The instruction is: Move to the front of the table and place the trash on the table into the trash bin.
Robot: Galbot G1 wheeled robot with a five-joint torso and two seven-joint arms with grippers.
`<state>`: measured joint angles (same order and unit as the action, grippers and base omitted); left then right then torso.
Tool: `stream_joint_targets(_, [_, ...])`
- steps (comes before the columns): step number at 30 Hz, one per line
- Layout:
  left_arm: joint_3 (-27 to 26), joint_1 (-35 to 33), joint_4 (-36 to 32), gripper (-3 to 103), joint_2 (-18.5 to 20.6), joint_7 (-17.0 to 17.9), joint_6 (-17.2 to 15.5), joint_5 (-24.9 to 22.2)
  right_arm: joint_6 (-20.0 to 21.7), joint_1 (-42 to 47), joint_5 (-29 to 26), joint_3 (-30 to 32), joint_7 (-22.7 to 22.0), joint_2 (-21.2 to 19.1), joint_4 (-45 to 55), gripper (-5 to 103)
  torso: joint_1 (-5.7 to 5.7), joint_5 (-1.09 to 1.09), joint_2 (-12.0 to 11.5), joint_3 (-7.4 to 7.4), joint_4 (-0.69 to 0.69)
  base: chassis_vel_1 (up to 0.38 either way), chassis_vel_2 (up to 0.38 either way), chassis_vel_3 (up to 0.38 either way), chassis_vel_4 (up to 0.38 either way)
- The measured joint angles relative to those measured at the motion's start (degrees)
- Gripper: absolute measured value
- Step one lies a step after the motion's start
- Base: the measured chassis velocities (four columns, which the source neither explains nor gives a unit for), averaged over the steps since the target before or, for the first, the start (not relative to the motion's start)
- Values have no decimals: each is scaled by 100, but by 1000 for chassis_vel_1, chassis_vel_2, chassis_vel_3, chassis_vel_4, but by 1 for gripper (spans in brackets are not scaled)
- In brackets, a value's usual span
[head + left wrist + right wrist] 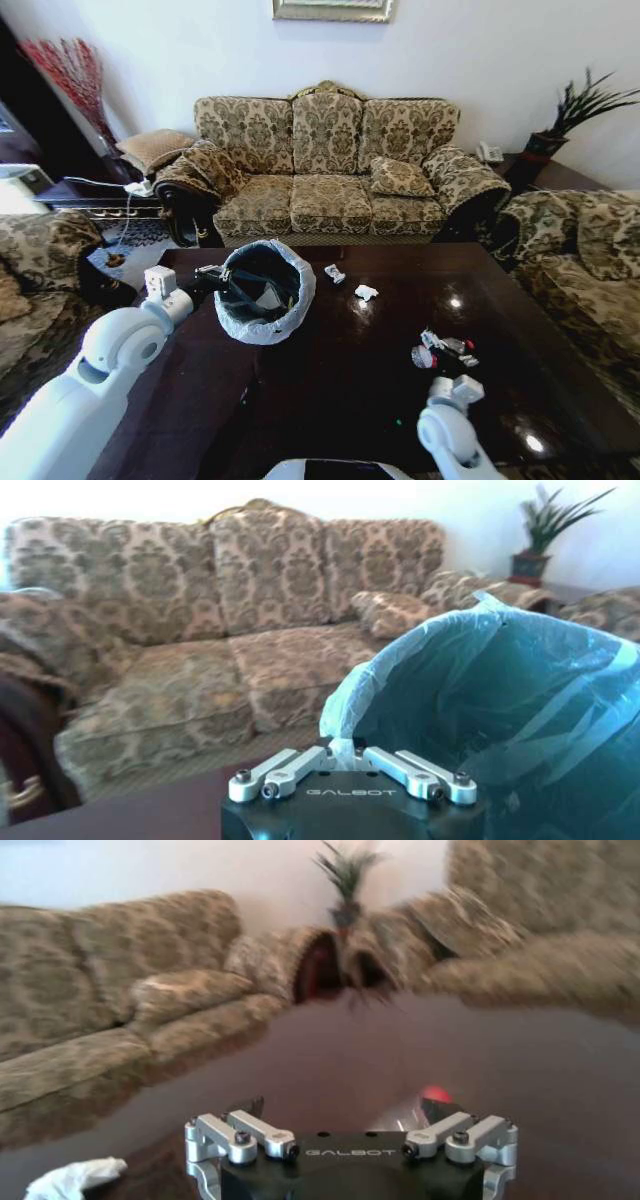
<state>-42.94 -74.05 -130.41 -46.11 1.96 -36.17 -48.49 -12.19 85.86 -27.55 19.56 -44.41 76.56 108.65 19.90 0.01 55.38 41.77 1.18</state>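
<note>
Both arms extended, left gripper [222,284] clamped.

Three-seat sofa in beige-and-olive damask fabric with carved wood crest [325,160] against the white wall — loose matching cushion [398,177] on its right seat. Matching damask armchairs at left [35,255] and right [580,250]. Potted green spiky plant [575,110] in the right corner, red dried branches [70,70] far left — framed picture [333,9] above.
</note>
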Motion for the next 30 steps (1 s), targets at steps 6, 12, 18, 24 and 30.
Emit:
stream_joint_targets(6, [-22,-14,-1,2,-5,-16,50,-77,70,-307,-248,-58,-639,213,-233,100,0,-2,0,0,6,-9,-4,-3,-5])
stream_joint_targets(12, [-22,-14,-29,2,-52,-16,71,-85,119,-490,-1026,-100,-854,-157,-388,100,0,0,0,0,2,0,0,0,0])
stream_joint_targets(18, [-1,-24,-74,2,-106,-16,74,-84,189,-583,-1333,-60,-854,-184,-535,103,0,0,0,0,2,0,0,0,0])
stream_joint_targets(24, [-21,-45,-113,2,-112,-6,74,-79,99,-585,-1144,-66,-689,-176,-686,86,0,-2,0,-1,3,0,0,0,0])
stream_joint_targets(30, [-12,-53,-134,2,-150,3,74,-61,58,-565,-1121,-65,-574,-175,-737,75,0,-2,0,-1,3,0,0,0,0])
